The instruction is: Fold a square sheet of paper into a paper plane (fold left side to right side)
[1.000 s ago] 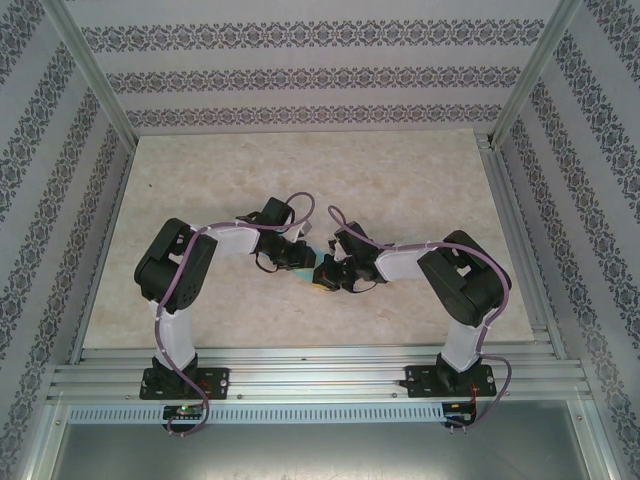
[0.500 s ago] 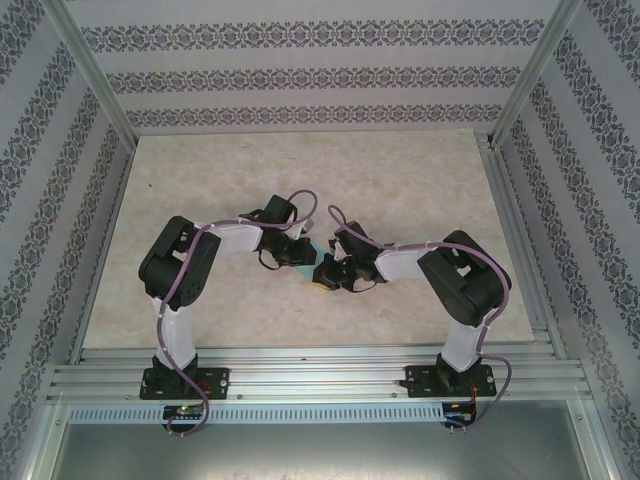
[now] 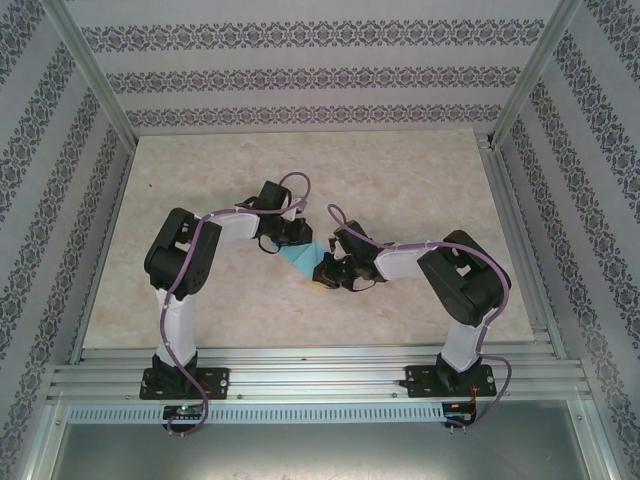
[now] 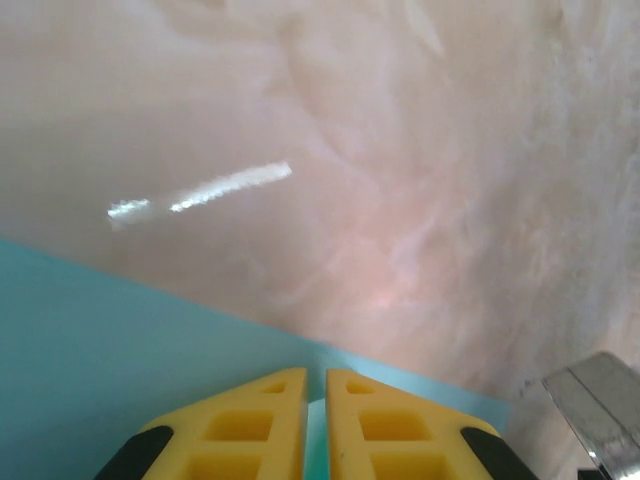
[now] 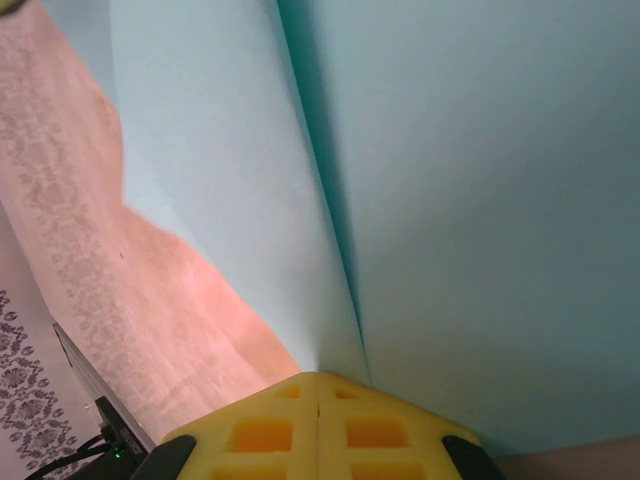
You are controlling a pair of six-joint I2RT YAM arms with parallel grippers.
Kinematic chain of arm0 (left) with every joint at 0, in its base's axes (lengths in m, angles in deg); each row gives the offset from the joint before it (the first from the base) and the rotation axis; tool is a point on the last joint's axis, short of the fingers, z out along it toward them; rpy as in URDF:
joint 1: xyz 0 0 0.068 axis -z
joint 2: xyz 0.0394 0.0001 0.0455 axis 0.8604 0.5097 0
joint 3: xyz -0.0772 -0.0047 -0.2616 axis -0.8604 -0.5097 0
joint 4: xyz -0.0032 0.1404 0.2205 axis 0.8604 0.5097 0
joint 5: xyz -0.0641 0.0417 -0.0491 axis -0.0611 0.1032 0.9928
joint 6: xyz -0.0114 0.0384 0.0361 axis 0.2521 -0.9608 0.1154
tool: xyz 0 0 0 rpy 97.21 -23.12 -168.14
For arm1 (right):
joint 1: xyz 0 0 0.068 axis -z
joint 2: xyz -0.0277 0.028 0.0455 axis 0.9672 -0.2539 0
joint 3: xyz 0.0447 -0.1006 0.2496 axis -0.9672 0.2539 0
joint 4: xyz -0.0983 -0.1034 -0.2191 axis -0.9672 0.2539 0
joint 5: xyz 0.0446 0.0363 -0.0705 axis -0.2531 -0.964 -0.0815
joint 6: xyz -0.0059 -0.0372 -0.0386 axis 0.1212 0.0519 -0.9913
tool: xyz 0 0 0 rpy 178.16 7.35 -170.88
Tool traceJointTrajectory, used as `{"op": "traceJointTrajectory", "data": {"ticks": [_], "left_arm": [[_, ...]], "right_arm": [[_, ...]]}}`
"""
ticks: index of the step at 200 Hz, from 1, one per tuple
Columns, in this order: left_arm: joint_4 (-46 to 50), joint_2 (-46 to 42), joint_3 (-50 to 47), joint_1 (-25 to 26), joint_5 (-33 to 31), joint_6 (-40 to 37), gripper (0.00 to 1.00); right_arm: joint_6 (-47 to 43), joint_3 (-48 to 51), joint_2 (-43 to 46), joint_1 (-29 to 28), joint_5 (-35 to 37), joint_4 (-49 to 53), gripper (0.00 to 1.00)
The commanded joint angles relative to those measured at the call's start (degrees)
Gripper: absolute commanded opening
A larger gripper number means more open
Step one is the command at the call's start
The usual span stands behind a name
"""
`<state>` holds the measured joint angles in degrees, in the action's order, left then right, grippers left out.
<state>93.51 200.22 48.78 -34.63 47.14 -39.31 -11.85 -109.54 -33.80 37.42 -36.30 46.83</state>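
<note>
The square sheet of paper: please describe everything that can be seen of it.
The square sheet of paper is thin, plain and turquoise-blue, lying on the marbled table between the two grippers. A crease runs away from the shut right gripper, one layer raised beside it. The left gripper, nearly closed, sits at a straight edge; whether it pinches the sheet cannot be told.

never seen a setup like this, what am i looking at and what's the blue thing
Two robot arms are bolted to a table. The wide picture comes from a camera above and behind them; the other two from cameras on the wrists, where the yellow blocks are each arm's own fingers. The blue thing is a square sheet of paper. The right gripper is shut on a fold in it. The left gripper is nearly shut at its edge; whether it grips is unclear.
</note>
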Motion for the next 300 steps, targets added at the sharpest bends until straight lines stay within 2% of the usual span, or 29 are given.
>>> {"op": "traceJointTrajectory", "data": {"ticks": [1, 38, 81, 96, 119, 155, 192, 241, 300], "left_arm": [[-2.3, 1.6, 2.2, -0.9, -2.8, -1.6, 0.15], [-2.3, 1.7, 3.9, -3.2, -0.9, -1.5, 0.15], [-0.7, -6.9, 2.2, -5.7, 1.2, -2.4, 0.16], [-0.3, -10.7, -0.3, -5.7, 2.4, -2.7, 0.17], [-3.2, -15.7, -6.6, -5.2, 7.7, 0.4, 0.17], [-10.3, -20.1, -16.8, -1.2, 12.2, 7.0, 0.16], [-13.5, -17.2, -20.0, 3.5, 9.7, 9.5, 0.16], [-12.0, -12.5, -20.0, 4.3, 4.0, 8.3, 0.14], [-12.1, -8.3, -20.7, 4.9, 1.9, 7.1, 0.13]], "right_arm": [[-0.2, 3.5, -4.8, -1.0, 6.5, 13.5, 0.00], [-0.5, 3.4, -4.5, -1.0, 6.2, 12.9, 0.00], [-0.7, 2.6, -4.5, -1.0, 6.1, 12.8, 0.00], [-0.7, 2.6, -4.6, -1.0, 6.1, 12.8, 0.00], [-0.8, 2.7, -4.5, -0.9, 6.1, 12.8, 0.00], [-0.8, 2.7, -4.6, -0.9, 5.9, 12.5, 0.00], [-1.0, 2.6, -4.5, -0.9, 6.1, 12.9, 0.00], [-1.0, 2.6, -4.4, -1.0, 6.1, 12.7, 0.00], [-1.8, 2.3, -1.2, -1.1, 5.3, 9.6, 0.00]]}}
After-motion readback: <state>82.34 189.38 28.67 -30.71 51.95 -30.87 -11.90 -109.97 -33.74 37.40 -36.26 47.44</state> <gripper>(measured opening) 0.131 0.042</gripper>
